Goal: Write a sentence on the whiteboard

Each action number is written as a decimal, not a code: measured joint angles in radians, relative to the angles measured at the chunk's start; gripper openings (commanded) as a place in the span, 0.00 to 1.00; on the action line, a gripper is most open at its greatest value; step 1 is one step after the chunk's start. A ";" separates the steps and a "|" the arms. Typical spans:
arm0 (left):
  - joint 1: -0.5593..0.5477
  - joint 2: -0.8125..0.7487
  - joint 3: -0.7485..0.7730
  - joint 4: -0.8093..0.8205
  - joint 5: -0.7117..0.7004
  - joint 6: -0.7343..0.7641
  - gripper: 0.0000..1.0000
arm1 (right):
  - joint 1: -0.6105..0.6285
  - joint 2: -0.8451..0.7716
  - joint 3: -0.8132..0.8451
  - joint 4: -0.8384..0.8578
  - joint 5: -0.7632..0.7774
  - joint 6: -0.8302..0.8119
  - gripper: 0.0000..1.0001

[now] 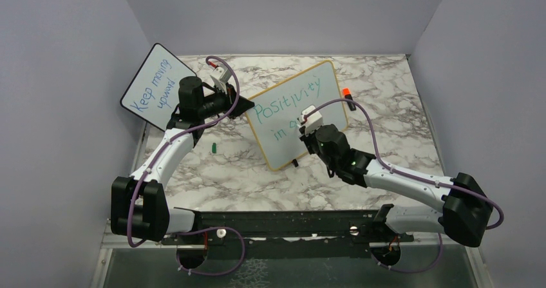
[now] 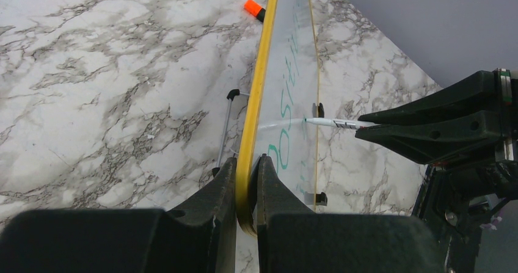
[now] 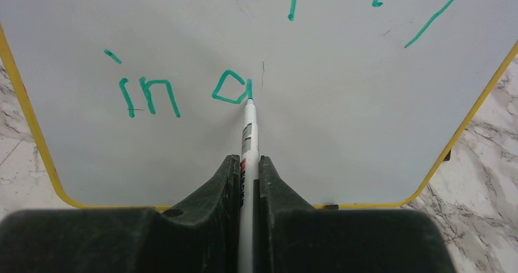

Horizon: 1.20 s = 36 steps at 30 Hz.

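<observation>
Whiteboard (image 1: pixel 286 151) stands on edge; left gripper (image 2: pixel 247 174) clamped shut on its rim, bracing against pen pressure. Right gripper (image 3: pixel 247 166) pinches marker (image 3: pixel 248 123) tight, tip on board, mid-sentence (image 3: pixel 149 96) at "a".

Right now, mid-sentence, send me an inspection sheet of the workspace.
Surface: marbled table.
Job's things: whiteboard standing on it; green sentence reads "Positivity in a"; marker tip on the board.
Clutter: second board reading "Keep moving upward"; orange-tipped item behind the whiteboard; small green piece.
Tools: left tool shut on the whiteboard's yellow edge; right tool shut on the marker.
Cables: purple cables run along both arms.
Surroundings: plain grey walls on three sides.
</observation>
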 measured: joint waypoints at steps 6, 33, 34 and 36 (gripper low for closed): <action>0.000 0.000 0.000 0.000 0.000 0.000 0.00 | 0.000 -0.004 -0.008 -0.007 0.006 0.002 0.00; 0.000 0.000 0.000 0.000 0.000 0.000 0.00 | -0.046 -0.045 -0.008 0.025 0.027 0.002 0.00; 0.000 0.000 0.000 0.000 0.000 0.000 0.00 | -0.047 -0.043 -0.008 0.029 0.024 0.002 0.00; 0.000 0.000 0.000 0.000 0.000 0.000 0.00 | -0.048 -0.037 -0.008 0.035 0.018 0.002 0.01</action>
